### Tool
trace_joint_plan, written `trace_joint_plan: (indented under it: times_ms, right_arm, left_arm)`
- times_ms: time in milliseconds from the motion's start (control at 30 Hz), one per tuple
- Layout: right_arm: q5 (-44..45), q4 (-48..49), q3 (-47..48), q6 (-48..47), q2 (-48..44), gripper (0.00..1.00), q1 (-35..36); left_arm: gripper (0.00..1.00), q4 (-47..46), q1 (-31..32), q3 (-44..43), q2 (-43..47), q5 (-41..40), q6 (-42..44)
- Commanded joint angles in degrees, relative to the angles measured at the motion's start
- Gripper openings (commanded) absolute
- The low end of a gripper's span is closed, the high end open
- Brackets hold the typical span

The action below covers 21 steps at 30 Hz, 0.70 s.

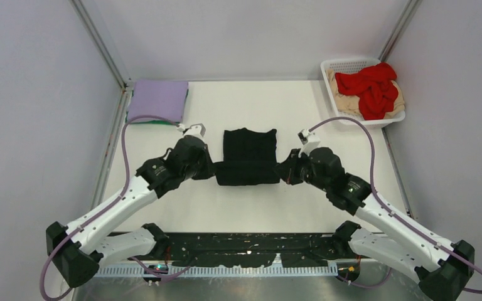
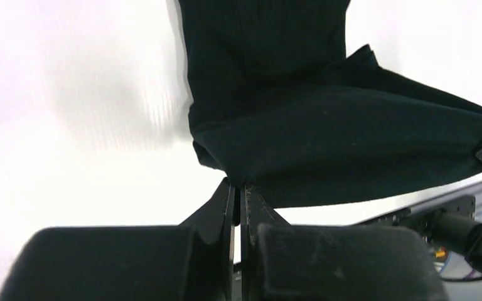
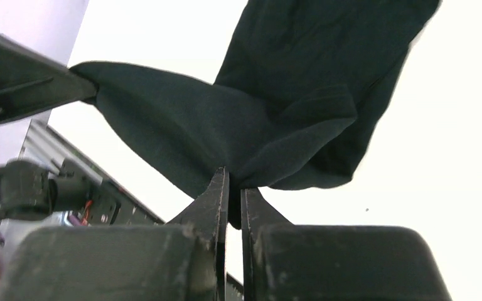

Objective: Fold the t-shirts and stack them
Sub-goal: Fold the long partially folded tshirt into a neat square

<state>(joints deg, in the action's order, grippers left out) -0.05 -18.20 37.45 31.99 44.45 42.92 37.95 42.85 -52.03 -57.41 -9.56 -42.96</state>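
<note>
The black t-shirt (image 1: 248, 150) is lying on the table (image 1: 238, 207), its near hem stretching taut between both pincers. The left pincer (image 2: 238, 188) is clamping one hem corner and the right pincer (image 3: 232, 179) the other. Far beyond the left pincer, a lavender t-shirt (image 1: 158, 99) is lying folded.
</note>
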Motion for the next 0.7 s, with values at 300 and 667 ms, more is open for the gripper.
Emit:
trace_joint_plan:
  times_ms: [300,667]
  right_arm:
    - [-9.15,12.82,8.27,-3.36,16.99,0.05,-16.98]
    - [-11.8,22.15,13.94,-4.41,33.39,0.05,-22.58]
  left_arm:
    - [0.0,-3.45,-7.68,-16.48,-19.23,-8.5,8.0]
    - [0.0,-2.88,-13.42,-31.3,-39.06,-5.99,11.49]
